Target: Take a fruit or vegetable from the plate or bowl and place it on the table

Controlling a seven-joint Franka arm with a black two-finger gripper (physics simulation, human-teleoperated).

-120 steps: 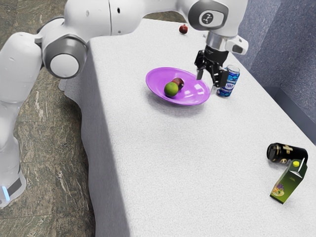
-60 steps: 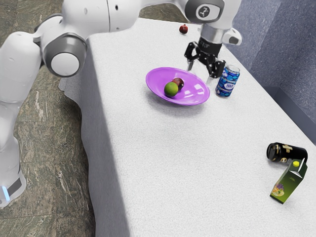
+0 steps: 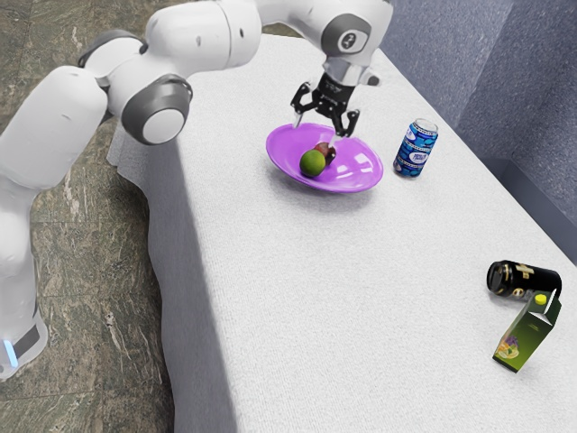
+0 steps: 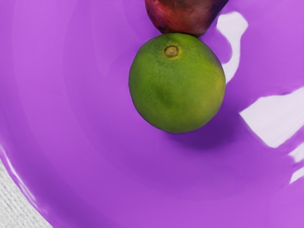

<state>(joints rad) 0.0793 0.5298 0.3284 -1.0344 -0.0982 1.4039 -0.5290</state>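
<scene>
White-covered bench (image 3: 297, 298), stone-look floor (image 3: 81, 262) along one side, speckled blue-grey wall (image 3: 451, 63) past the other. Landmark: one purple plate (image 3: 282, 152), wide and dished, on the bench.

Fruit count: three, one on the bench beyond the plate and two inside it: one green lime (image 3: 312, 163), one dark red fruit (image 4: 185, 16). The two look to be touching; the lime's stem spot sits on the side near the red fruit. Pale glare patches on the plate around them.

One pincer (image 3: 315, 134), above the plate, over the fruit. Its two fingers are spread, with no fruit gripped.

Cans: two. One blue can (image 3: 416, 149), upright, just beside the plate toward the exterior view's right. One black can (image 3: 521, 277), on its side, well apart from the plate, farther toward the exterior view's right and lower edge. Cartons: one, green (image 3: 526, 336), beside the black can, also well apart from the plate.

In the way: the red fruit crowds the lime on one side; the plate's raised rim rings both. The blue can is outside that rim.
</scene>
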